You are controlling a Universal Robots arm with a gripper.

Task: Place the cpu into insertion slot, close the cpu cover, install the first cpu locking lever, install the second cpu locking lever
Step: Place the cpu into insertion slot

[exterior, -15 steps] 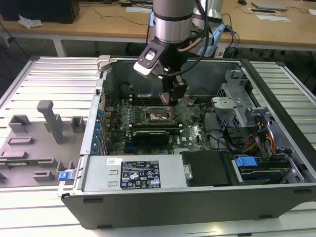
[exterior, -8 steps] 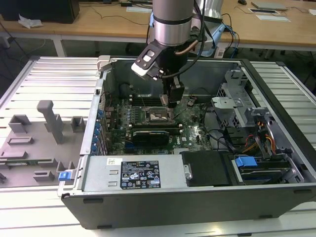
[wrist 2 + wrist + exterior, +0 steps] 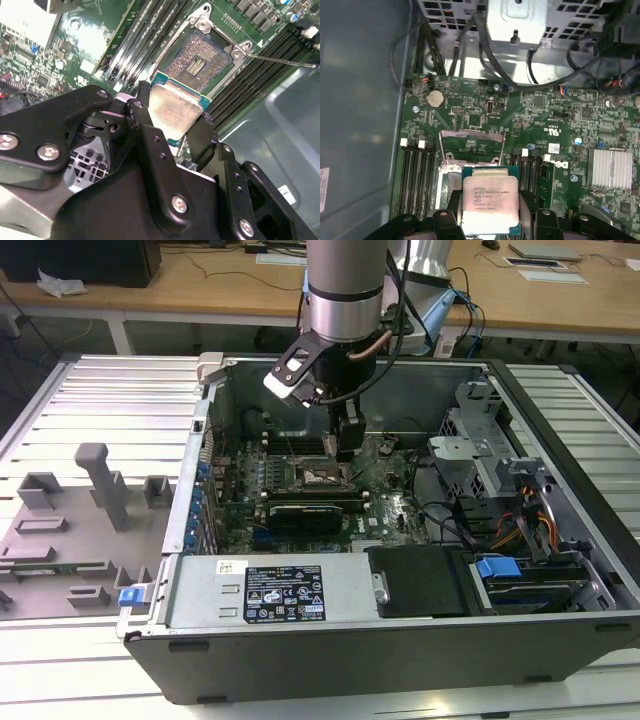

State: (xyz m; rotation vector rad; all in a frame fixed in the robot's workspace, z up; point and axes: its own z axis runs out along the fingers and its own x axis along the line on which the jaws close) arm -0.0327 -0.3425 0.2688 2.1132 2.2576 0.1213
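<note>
The arm (image 3: 343,290) hung over the open computer case (image 3: 560,540), which lay flat on the slatted worktop (image 3: 100,390). Its jaws were clenched on the cpu (image 3: 489,202), pinching two opposite edges. That left the silver top facing up and the underside free, I judged, to meet the pins. In the second wrist view the chip hung level and clear of the board, close above the insertion slot (image 3: 197,57) and not yet seated. The slot sat toward the middle of the green motherboard (image 3: 470,100), between the long memory slots (image 3: 415,170). The cpu cover (image 3: 471,134) appeared to stand swung open at one edge of the slot. A thin locking lever (image 3: 280,60) stuck out unlatched beside it, presumably so the pin field stayed bare for the chip.
</note>
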